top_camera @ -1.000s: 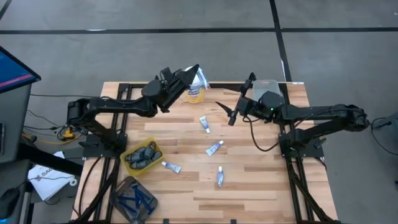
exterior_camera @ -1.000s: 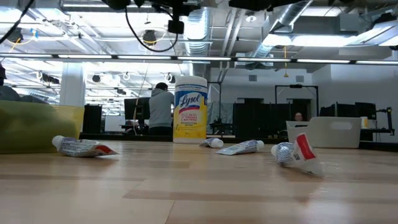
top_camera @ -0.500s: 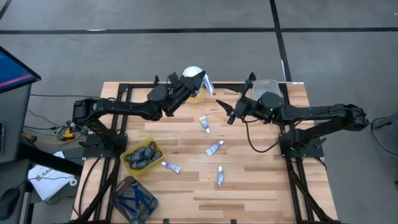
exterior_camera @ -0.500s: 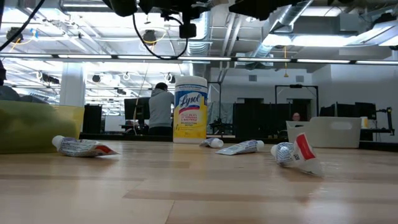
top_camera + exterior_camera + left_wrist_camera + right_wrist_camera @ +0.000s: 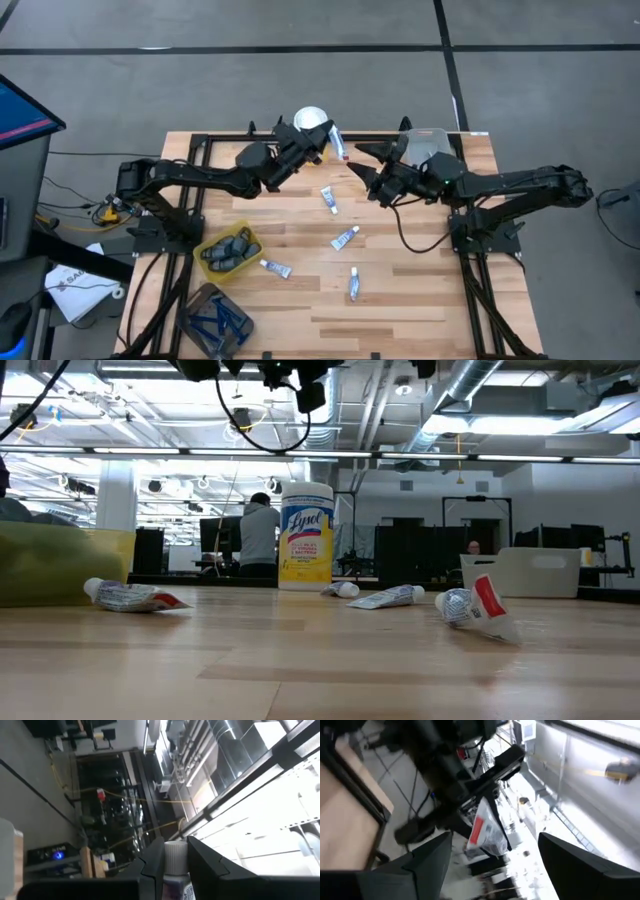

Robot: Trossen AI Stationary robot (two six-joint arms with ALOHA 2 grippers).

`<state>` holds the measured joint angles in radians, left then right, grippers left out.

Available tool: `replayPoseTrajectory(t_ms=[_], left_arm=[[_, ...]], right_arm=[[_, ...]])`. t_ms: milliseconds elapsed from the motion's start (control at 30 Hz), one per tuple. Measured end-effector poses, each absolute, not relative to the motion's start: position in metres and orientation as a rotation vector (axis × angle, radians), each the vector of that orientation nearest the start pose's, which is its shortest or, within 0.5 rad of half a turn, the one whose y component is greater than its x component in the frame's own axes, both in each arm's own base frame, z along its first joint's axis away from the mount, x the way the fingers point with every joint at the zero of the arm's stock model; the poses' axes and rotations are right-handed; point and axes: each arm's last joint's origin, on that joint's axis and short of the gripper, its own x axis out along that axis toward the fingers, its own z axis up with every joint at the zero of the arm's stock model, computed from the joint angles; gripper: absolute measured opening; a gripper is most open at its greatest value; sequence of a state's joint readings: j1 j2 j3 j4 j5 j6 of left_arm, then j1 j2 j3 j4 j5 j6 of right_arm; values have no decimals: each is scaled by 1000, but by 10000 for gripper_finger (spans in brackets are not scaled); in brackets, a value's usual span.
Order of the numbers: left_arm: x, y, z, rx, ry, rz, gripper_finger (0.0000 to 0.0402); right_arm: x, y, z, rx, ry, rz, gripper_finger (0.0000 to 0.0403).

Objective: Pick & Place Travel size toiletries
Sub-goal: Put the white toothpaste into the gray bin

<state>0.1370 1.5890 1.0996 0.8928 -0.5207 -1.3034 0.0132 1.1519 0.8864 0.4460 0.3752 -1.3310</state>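
My left gripper point(image 5: 322, 142) is raised over the far middle of the table, next to the white canister point(image 5: 312, 120), and is shut on a small white tube point(image 5: 338, 143). My right gripper point(image 5: 367, 165) hangs open just to the right of it, its fingers on either side of the tube point(image 5: 482, 829) in the right wrist view and short of it. Several more tubes lie flat on the wood point(image 5: 328, 199) point(image 5: 345, 237) point(image 5: 354, 283) point(image 5: 275, 268). Dark grey sticks fill a yellow bin point(image 5: 228, 250). My left gripper pinches the tube between its two fingers, which come at it roughly level from the table's left. The white cap end point(image 5: 175, 857) shows between the fingertips point(image 5: 150, 870). The tube is lifted clear of the table.
A dark grey bin point(image 5: 213, 320) with thin blue sticks stands at the near left corner. A white bin point(image 5: 430, 140) sits at the far right behind my right arm. The canister point(image 5: 307, 535) stands upright at the far edge.
My left gripper has carried the tube from above the canister toward the table's right and near side, rolling as it went. My right gripper has rolled about its own line and risen a little. Its fingers now stand spread toward the tube.
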Motion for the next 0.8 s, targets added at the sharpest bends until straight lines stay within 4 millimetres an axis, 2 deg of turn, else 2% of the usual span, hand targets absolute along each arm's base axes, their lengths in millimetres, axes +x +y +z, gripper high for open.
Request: replayPoseTrajectory(t_ms=[300,433,567,800], left_arm=[[351,49,343,-1371,-755,228,59],[351,51,343,-1377,-749,213,59],[351,54,343,-1376,-761,217,59],[351,54,343,-1377,-763,220,59]], right_arm=[[258,-7,355,-1422,118,-418,290],[258,-5,355,-1545,127,-398,290],[259,1,356,-1574,80,-361,289],[268,7,348,-1611,87,-320,246]])
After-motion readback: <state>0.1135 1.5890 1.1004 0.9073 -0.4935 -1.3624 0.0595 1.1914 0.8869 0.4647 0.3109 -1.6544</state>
